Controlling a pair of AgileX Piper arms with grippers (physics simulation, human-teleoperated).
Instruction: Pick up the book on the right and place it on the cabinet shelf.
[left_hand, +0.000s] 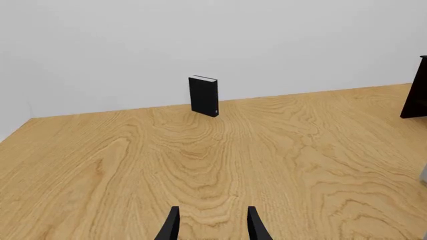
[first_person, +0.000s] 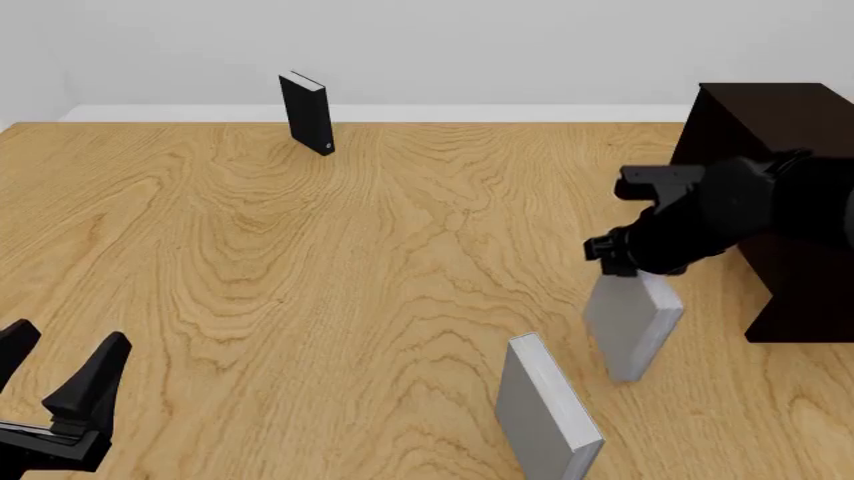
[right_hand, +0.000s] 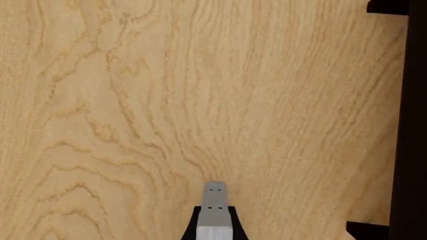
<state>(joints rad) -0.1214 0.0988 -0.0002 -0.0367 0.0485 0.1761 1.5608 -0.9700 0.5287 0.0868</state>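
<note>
The wooden table (first_person: 334, 260) took up pretty much the whole scene, light oak grain everywhere. Next biggest was the cabinet (first_person: 787, 170), a very dark brown box sitting at the far right of the table; from the front view I couldn't really see into its shelf recess, just the dark side and top. In the right wrist view, parts of it showed as a black strip along one edge (right_hand: 408, 125).

The right arm reached in from the right, its black bulk partly covering the cabinet's front. The right gripper (first_person: 627, 262) was clamped down on the top edge of the book (first_person: 634, 325), the plain light-grey one, which stood upright just in front of the cabinet's near corner, apart from it. I couldn't tell whether its bottom edge touched the table. From the right wrist camera you could see the grey slab pinched between the two dark fingers (right_hand: 215, 220).

A second grey book (first_person: 545, 412) stood nearer the camera, just left of the held one, not touching it.

Way back by the wall stood a black book (first_person: 307, 112), upright, well apart from everything.

The left gripper (first_person: 60, 370) sat at the near left corner, fingers spread wide with nothing between them (left_hand: 212, 222).
</note>
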